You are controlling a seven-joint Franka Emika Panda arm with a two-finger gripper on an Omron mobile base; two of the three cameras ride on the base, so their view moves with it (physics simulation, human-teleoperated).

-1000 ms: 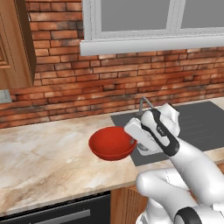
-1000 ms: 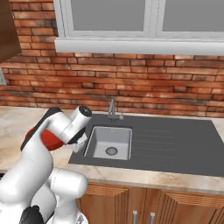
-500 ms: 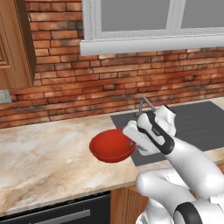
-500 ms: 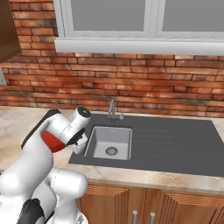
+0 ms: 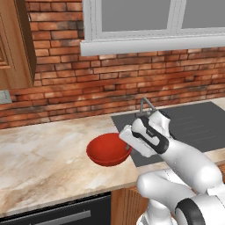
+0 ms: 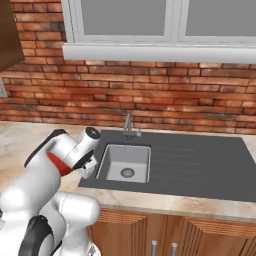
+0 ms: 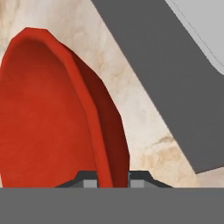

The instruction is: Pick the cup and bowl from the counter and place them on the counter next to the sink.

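- the red bowl (image 5: 107,150) hangs in the grip of the robot's fingers (image 7: 112,183), just above the beige marbled table (image 5: 44,158), close to the left edge of the dark grey sink (image 6: 125,164) surround.
- in the hand view the fingers sit narrow, one on each side of the bowl's rim, so the rim wall is pinched between them.
- in the left base view the bowl looks roughly level, its open side up, with no visible shadow on the table beneath it.
- the white arm (image 5: 176,158) reaches from the lower right of that view, its wrist bent toward the bowl's right rim.
- in the right base view a strip of the bowl's red shows behind the arm, left of the sink basin.
- the sink basin is a pale grey rectangle with a round drain, set in a dark grey surround with a ribbed drainer to its right; a slim faucet (image 6: 128,124) stands behind it.
- a red brick wall (image 6: 150,95) with a window sill rises behind the table.
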